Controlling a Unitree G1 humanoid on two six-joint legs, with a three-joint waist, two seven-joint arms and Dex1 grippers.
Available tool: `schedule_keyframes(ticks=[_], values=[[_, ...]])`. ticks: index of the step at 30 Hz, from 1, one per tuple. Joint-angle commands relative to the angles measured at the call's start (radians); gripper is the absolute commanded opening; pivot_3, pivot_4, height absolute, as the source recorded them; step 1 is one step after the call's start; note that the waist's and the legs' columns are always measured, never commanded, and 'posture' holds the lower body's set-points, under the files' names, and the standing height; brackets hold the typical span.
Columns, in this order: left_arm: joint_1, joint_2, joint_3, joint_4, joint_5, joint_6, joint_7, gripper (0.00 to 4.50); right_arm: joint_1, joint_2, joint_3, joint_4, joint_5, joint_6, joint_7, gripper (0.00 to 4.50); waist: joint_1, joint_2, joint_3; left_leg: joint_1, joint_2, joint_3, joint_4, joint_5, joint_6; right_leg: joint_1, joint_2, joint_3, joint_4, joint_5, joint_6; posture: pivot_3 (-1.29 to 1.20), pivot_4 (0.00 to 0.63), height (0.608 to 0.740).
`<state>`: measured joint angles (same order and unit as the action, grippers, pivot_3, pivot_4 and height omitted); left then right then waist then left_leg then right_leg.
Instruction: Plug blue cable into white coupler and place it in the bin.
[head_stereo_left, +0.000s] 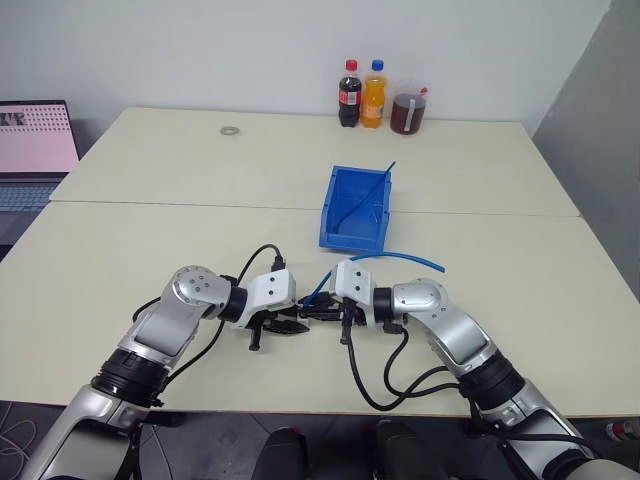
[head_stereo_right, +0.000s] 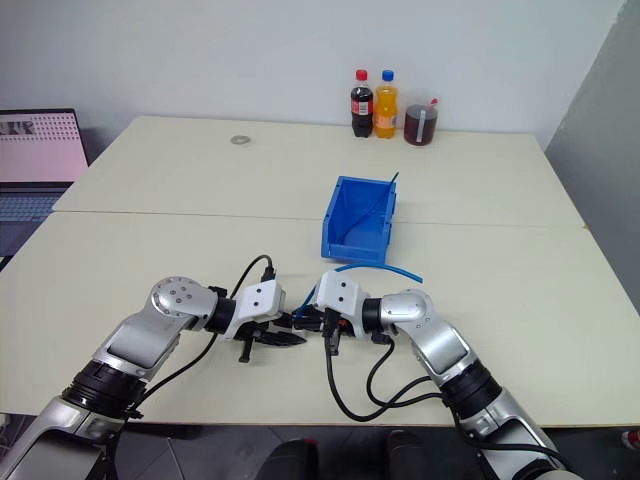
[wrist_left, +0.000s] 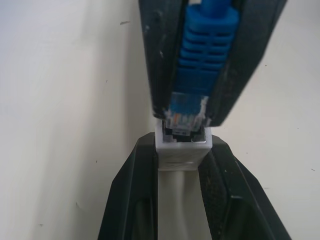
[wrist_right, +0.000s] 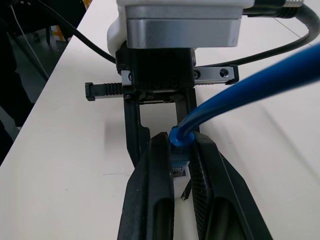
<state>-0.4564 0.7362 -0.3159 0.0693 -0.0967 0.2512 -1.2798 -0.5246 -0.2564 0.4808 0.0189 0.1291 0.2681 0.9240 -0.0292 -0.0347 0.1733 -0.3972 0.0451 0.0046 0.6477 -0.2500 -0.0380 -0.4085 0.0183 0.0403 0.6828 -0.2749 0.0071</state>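
One blue cable (wrist_left: 204, 47) end, ribbed boot and clear plug, points straight into the white coupler's (wrist_left: 182, 146) socket, partly seated. I see my right hand (head_stereo_left: 318, 312) clamped on the plug, my left hand (head_stereo_left: 292, 325) pinching the coupler, above the surface (head_stereo_left: 150, 250), near the bin (head_stereo_left: 355, 212).

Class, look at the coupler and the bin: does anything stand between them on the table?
Nothing visible does. The white coupler is held well in from the table's front edge; the table lies bare up to the bin beyond.
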Motion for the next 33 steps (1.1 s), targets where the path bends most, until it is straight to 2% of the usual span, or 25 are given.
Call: schedule_keyframes(ticks=[1,19,33], values=[[0.001,-0.008,-0.010,0.018,0.013,0.004,-0.001,0.78,-0.004,0.001,0.027,0.000,-0.029,-0.014,0.017,0.17,0.000,0.000,-0.001,0.000,0.000,0.000,0.000,0.000,0.000,0.000,0.000,0.000,0.000,0.000,0.000,0.00,0.150,0.740],[0.006,-0.016,-0.012,0.009,0.019,0.003,0.004,0.78,-0.047,-0.012,0.090,0.029,-0.050,0.049,0.144,0.17,0.001,0.001,-0.002,0.002,0.000,0.000,0.000,0.000,0.000,0.003,-0.001,0.000,0.000,0.000,0.000,0.00,0.150,0.740],[0.027,-0.011,-0.007,-0.019,0.021,0.012,0.007,0.78,-0.053,0.022,0.126,0.100,-0.054,0.080,0.197,0.17,0.000,0.004,-0.007,0.003,0.000,0.000,0.000,0.000,0.000,0.003,-0.001,0.001,0.000,0.000,0.000,0.00,0.150,0.740]])
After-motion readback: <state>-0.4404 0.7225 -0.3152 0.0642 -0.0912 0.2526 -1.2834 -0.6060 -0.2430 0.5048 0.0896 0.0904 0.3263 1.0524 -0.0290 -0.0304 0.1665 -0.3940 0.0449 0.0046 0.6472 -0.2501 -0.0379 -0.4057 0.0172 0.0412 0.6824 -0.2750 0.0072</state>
